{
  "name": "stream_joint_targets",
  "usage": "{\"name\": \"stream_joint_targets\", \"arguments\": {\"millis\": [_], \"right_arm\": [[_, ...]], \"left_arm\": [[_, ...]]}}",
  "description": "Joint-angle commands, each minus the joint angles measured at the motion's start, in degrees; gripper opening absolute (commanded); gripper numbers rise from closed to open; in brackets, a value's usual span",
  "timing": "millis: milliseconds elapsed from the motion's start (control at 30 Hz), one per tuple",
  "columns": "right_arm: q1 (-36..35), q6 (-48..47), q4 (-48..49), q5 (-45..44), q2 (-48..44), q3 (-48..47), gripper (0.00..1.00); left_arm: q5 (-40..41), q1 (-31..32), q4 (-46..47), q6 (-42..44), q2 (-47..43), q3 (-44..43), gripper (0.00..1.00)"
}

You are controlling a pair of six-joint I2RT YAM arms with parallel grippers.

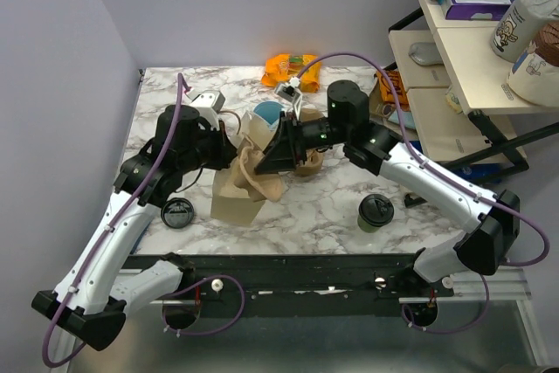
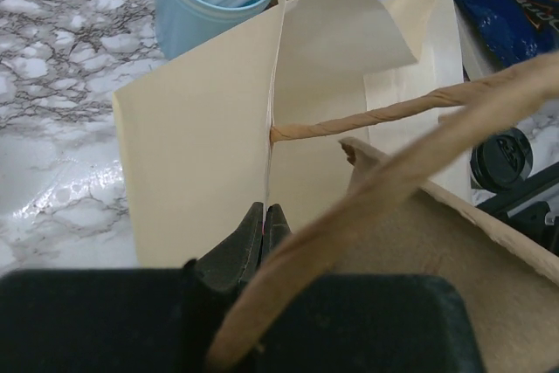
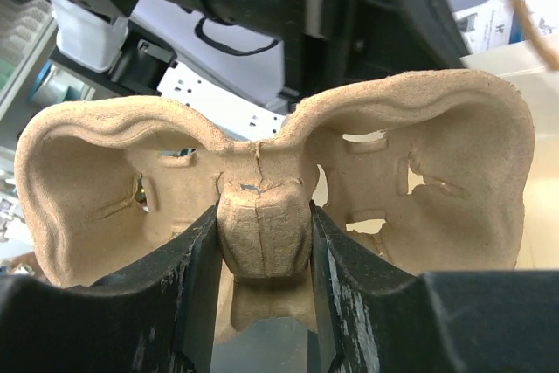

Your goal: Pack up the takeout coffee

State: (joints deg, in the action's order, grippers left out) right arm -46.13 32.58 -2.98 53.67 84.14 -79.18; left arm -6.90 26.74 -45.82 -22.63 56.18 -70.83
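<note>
The takeout coffee [image 1: 376, 212], a small green cup with a black lid, stands on the marble table right of centre, apart from both grippers. Its lid may be the black disc in the left wrist view [image 2: 502, 159]. The tan paper bag [image 1: 231, 203] stands mid-table. My left gripper [image 1: 234, 141] is shut on the bag's upper paper edge [image 2: 264, 220]. My right gripper [image 1: 284, 150] is shut on the centre post of a brown pulp cup carrier [image 3: 262, 233] and holds it at the bag's mouth.
A light-blue cup [image 1: 266, 115] with straws stands just behind the bag and shows in the left wrist view [image 2: 201, 6]. A loose black lid [image 1: 177, 214] lies left of the bag. Orange snack packets [image 1: 288, 67] lie at the back. A shelf unit [image 1: 472, 41] stands at the right.
</note>
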Motion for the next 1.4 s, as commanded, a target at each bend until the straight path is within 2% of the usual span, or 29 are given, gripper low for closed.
{"name": "stream_joint_targets", "arguments": {"millis": [0, 100, 233, 333, 500, 800, 933, 1200, 1367], "right_arm": [[2.27, 1.44, 1.49, -0.14, 0.50, 1.22, 0.45], [3.50, -1.10, -1.14, -2.25, 1.73, 0.00, 0.45], [3.50, -10.06, -12.11, -10.94, 3.22, -3.79, 0.45], [3.50, -13.05, -13.45, -13.67, 2.35, -3.18, 0.44], [3.50, -17.02, -18.37, -24.30, 1.29, -2.04, 0.44], [2.54, -24.48, -24.26, -29.85, 1.64, -2.30, 0.43], [-0.18, -30.63, -27.59, -33.36, 1.73, -2.56, 0.43], [-3.17, -34.33, -32.34, -40.92, 3.92, -5.28, 0.43], [-5.98, -35.83, -34.89, -43.65, 6.65, -8.18, 0.43]], "left_arm": [[-4.27, 0.94, 2.32, 2.07, -1.43, 0.87, 0.00], [-4.62, 1.91, 2.58, 2.68, -1.95, 1.13, 0.00], [-7.51, 2.61, 2.76, 3.12, -1.78, 1.22, 0.00], [-7.08, 2.88, 2.58, 2.77, -1.25, 1.04, 0.00], [-7.25, 2.88, 2.67, 2.77, -0.64, 1.04, 0.00], [-6.12, 2.88, 2.23, 1.63, 1.47, 0.69, 0.00], [-1.73, 2.88, 1.18, -0.22, 2.70, -0.36, 0.00], [3.38, 2.79, 0.91, -2.59, 1.65, -1.16, 0.00], [0.49, 2.79, 2.40, -2.42, 1.39, -0.10, 0.01]]}}
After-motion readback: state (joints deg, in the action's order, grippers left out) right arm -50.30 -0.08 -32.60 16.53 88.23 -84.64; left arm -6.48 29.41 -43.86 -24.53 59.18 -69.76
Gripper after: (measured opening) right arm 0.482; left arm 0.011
